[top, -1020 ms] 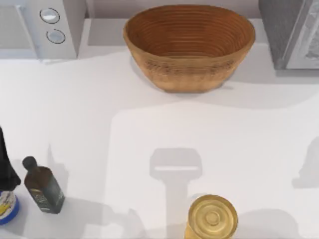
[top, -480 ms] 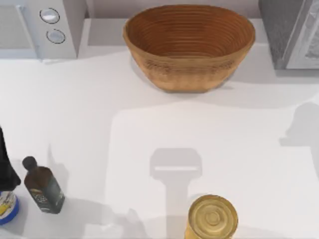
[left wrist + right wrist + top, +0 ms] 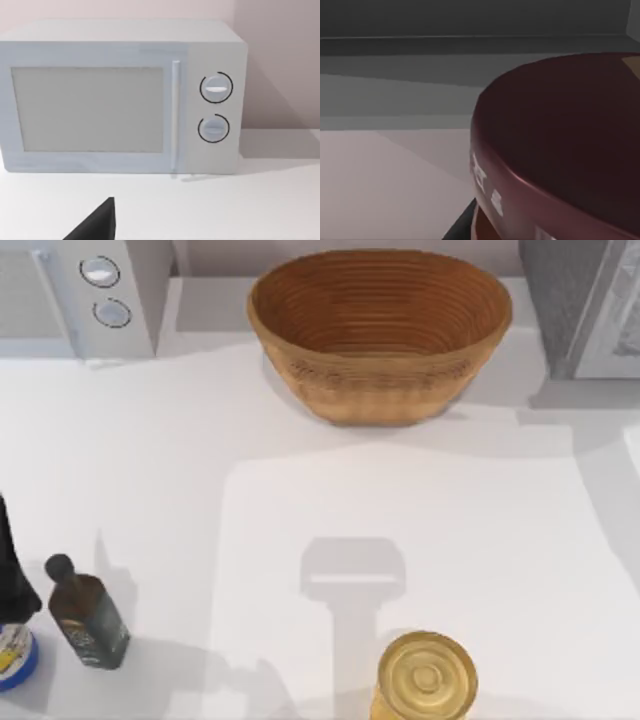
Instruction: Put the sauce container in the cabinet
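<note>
In the top view, the white bench [image 3: 300, 540] carries a wicker basket [image 3: 380, 330] at the back middle, a microwave [image 3: 85, 295] at the back left and the grey cabinet [image 3: 585, 305] at the back right corner. Near the front left stand a dark bottle [image 3: 88, 615] and, at the very edge, a blue-rimmed container [image 3: 14, 655] with a dark object just above it. A gold-lidded jar [image 3: 427, 677] stands at the front, right of the middle. The wide middle of the bench is open, so there is much free room between the basket and the front objects.

In the left wrist view, the microwave [image 3: 120, 95] stands against the wall, with its two knobs beside the door. A dark tip at the lower edge may belong to the left gripper; whether it is open or closed one cannot tell.

In the right wrist view, the sauce container [image 3: 560, 150] is very close to the camera; its dark maroon lid takes most of the picture, and behind it are grey horizontal surfaces, probably the inside of the cabinet. It seems the right gripper carries the jar, but its grip cannot be told.

The jar is probably glass: stiff, smooth, a little slippery and fragile. A hold on the body under the lid is safest. The cabinet edges look near, so the entry needs care.
</note>
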`<state>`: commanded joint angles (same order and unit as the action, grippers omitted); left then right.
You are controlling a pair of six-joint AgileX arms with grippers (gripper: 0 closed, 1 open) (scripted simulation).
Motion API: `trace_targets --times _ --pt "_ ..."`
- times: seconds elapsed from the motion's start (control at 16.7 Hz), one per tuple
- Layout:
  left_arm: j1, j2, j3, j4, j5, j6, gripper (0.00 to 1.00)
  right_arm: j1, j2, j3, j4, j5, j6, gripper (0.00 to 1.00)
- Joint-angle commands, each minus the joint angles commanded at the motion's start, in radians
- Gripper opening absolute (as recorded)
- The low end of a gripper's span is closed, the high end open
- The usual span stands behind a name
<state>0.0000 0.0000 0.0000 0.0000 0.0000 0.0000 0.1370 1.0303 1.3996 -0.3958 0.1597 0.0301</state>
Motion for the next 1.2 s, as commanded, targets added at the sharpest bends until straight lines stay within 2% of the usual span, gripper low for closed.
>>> trace_targets --times 0.24,0.42,0.96,1.2 --pt "0.000 0.000 0.000 0.000 0.000 0.000 1.00 0.033 0.206 0.294 -0.079 0.026 -0.006 0.00" --pt "0.000 0.000 0.000 0.000 0.000 0.000 1.00 0.050 0.296 0.427 -0.112 0.037 -0.011 0.00" --pt "0.000 0.000 0.000 0.000 0.000 0.000 1.00 0.047 0.334 0.474 -0.118 0.035 -0.010 0.00" --pt "0.000 0.000 0.000 0.000 0.000 0.000 1.00 0.018 0.474 0.604 -0.102 0.018 -0.008 0.00"
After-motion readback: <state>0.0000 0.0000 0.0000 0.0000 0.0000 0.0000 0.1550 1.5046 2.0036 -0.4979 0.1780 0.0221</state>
